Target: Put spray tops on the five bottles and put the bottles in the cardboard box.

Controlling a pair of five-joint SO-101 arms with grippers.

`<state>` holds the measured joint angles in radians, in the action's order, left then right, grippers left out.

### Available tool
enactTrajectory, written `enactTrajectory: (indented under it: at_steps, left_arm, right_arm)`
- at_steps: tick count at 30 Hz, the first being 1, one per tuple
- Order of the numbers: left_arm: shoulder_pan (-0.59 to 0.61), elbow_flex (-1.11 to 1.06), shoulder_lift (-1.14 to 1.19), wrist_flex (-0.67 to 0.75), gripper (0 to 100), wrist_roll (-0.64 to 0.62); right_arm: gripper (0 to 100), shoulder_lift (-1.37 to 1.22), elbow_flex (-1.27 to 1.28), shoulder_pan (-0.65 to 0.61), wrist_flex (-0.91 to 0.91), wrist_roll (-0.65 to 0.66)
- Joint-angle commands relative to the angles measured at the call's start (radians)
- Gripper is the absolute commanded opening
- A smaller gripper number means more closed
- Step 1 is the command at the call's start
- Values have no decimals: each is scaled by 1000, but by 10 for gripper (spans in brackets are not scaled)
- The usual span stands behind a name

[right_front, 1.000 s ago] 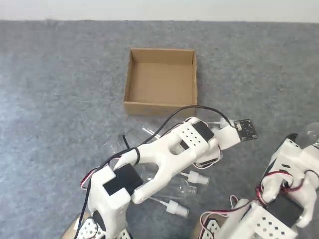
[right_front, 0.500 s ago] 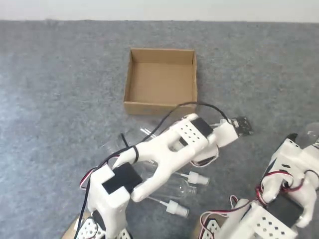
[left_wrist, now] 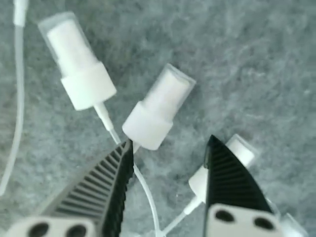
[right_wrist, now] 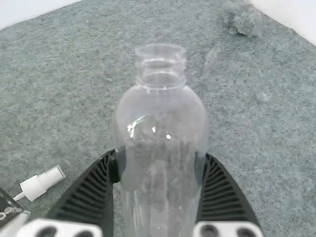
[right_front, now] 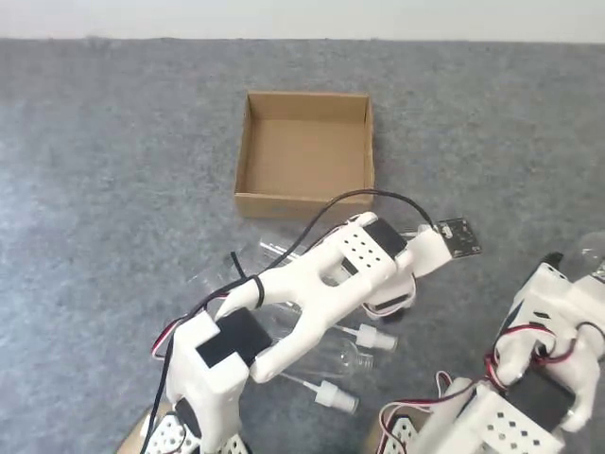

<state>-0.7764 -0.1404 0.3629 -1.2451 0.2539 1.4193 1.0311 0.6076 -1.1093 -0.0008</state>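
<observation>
where the right arm (right_front: 544, 350) stands, near right corner: right claw (right_wrist: 159, 160) is closed on a clear bottle (right_wrist: 160, 113), one black finger pressed to each side of its body, its open neck pointing away from the wrist.
beside that claw: a lone spray top (right_wrist: 39, 182), white, lies on the grey table (right_wrist: 74, 74).
left arm (right_front: 312, 293): rises from the near edge and lies out over the middle of the table, above the lying bottles (right_front: 331, 357), clear and on their sides.
by the left arm: the near spray top (right_front: 336, 394) and the farther spray top (right_front: 373, 338) lie on the table on the arm's right, each with a thin tube.
left claw (left_wrist: 170, 143): points down at the table, its two ribbed black fingers spread wide, gripping nothing.
under the left claw: the middle spray top (left_wrist: 155, 116) lies just past the fingertips, in line with the gap; a side spray top (left_wrist: 79, 64) lies next to it; a third spray top (left_wrist: 224, 160) is partly behind one finger.
cardboard box (right_front: 302, 204): farthest back, just beyond the left arm's wrist, open side up, its brown floor showing.
</observation>
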Motion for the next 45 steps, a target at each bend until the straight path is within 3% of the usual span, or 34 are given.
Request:
enactTrajectory:
  at_steps: [1,13,26,41,45]
  left_arm:
    - [-3,51,-12,44,221,31]
    - [-2,82,-25,-14,218,207]
    - [-20,122,-12,-31,218,302]
    - [-43,87,57,44,217,311]
    - [-41,188,129,-31,211,322]
  right_arm:
    - [69,21,-8,-8,15,2]
    - [69,21,-8,-8,15,2]
    - [69,21,-8,-8,15,2]
    - [69,21,-8,-8,15,2]
    - [69,21,-8,-8,15,2]
